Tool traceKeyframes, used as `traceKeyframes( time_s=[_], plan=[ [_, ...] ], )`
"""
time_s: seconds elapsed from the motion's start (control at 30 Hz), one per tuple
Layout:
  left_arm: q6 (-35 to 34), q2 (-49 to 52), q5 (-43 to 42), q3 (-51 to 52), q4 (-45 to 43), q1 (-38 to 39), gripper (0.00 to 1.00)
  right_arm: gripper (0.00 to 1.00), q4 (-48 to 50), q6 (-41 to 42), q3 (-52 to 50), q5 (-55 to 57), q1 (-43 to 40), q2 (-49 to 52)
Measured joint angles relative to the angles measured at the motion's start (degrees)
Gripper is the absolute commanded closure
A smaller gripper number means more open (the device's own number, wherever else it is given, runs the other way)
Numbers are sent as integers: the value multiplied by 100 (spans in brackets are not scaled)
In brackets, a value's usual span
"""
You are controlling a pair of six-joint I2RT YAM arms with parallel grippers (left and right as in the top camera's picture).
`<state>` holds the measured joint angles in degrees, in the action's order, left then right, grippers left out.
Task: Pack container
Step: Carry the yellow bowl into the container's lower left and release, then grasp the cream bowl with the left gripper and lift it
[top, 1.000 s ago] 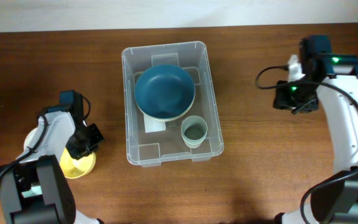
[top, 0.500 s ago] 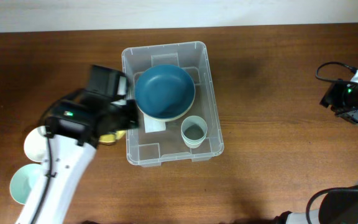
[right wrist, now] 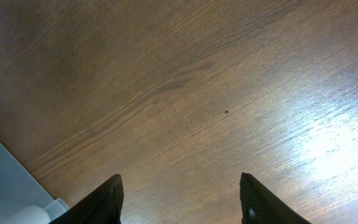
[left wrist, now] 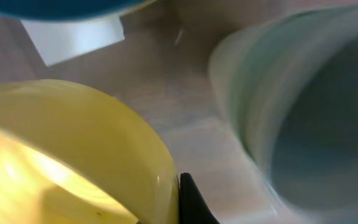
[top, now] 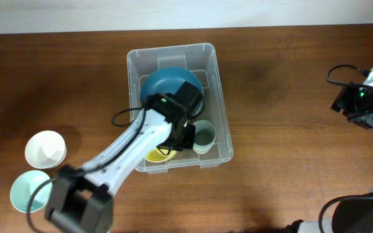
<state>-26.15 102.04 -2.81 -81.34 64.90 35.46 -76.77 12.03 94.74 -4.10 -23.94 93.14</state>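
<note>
The left pincer (top: 177,144) is pressed together on the rim of a round yellow plastic bowl (top: 155,155). Both now sit inside the large clear plastic rectangular container (top: 135,65), at its near end. A second ago this arm and the bowl were out on the table to the container's left. Just to the pincer's right stands a pale green plastic cup (top: 204,137). Beyond the pincer, toward the container's far end, a wide dark blue bowl (top: 167,90) lies over a white label (left wrist: 73,37). The wrist view is blurred, so the yellow bowl may or may not touch the floor yet; releasing it looks like the next step. Well to the pincer's left, a small white round cup (top: 45,147) and a pale teal round cup (top: 28,191) wait unpacked on the table. Far to the right, the right pincer (right wrist: 182,205) has drawn back, fingers spread over bare wood. The table (top: 290,181) is dark brown grained wood, with a pale wall strip (top: 173,13) along its far edge
</note>
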Motion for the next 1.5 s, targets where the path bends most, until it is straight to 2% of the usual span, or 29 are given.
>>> traceKeyframes(
  time_s=[0.03, 0.1, 0.13, 0.33, 0.43, 0.47, 0.5, 0.6, 0.7, 0.8, 0.9, 0.97, 1.07, 1.23, 1.3, 1.33, 1.37, 1.4, 1.43, 1.5],
  plan=[
    [-48, 92, 0, 0, 0, -7, 93, 44, 0, 0, 0, 0, 0, 0],
    [-166, 319, 0, 2, -35, -46, 63, 44, 0, 0, 0, 0, 0, 0],
    [-221, 387, -7, 2, -72, -79, 59, 44, 0, 2, -2, 0, 0, 0],
    [-282, 437, 2, -70, 63, -201, 58, 44, -2, -2, -2, 0, 0, 0],
    [-269, 350, 177, -640, 756, -334, 46, 44, -15, 0, -2, 0, 0, 0],
    [-264, 247, 343, -940, 1016, -463, 37, 44, -17, 0, -2, 0, 4, 0],
    [-245, 0, 568, -1266, 1158, -706, 32, 44, -22, -2, 0, 0, 4, 0],
    [-225, -839, 988, -1801, 1222, -1462, 28, 44, -22, -2, 0, 0, 4, 0],
    [-173, -1805, 1351, -2041, 1237, -2824, 28, 44, -22, 0, 0, -2, 4, 0],
    [46, -1884, 1305, -2052, 1250, -4111, 28, 45, -22, 0, 0, 0, 4, 0],
    [245, -1316, 1163, -1921, 1178, -5053, 28, 44, -24, -4, 0, 0, 4, 0],
    [341, -457, 977, -1738, 1032, -5626, 28, 44, -37, -2, 0, 0, 4, 0],
    [409, 514, 728, -1672, 905, -5954, 28, 44, -39, 0, 0, -2, 4, 0],
    [424, 1696, 518, -1639, 761, -5991, 31, 44, -37, 0, 0, 0, 4, 0],
    [433, 2079, 483, -1635, 748, -5987, 41, 44, -39, 0, 0, 0, 4, 0],
    [439, 2203, 470, -1635, 750, -5987, 60, 44, -39, 0, 0, 0, 4, 0],
    [474, 2380, 470, -1635, 750, -5987, 71, 44, -39, 0, 0, -2, 4, 0],
    [461, 2448, 470, -1631, 748, -5987, 89, 44, -39, -4, 0, -2, 4, 0],
    [474, 2505, 463, -1622, 750, -5987, 98, 44, -39, -2, 0, 0, 4, 0],
    [461, 2516, 457, -1620, 748, -5987, 99, 44, -39, -2, 0, 0, 4, 0]
  ],
)
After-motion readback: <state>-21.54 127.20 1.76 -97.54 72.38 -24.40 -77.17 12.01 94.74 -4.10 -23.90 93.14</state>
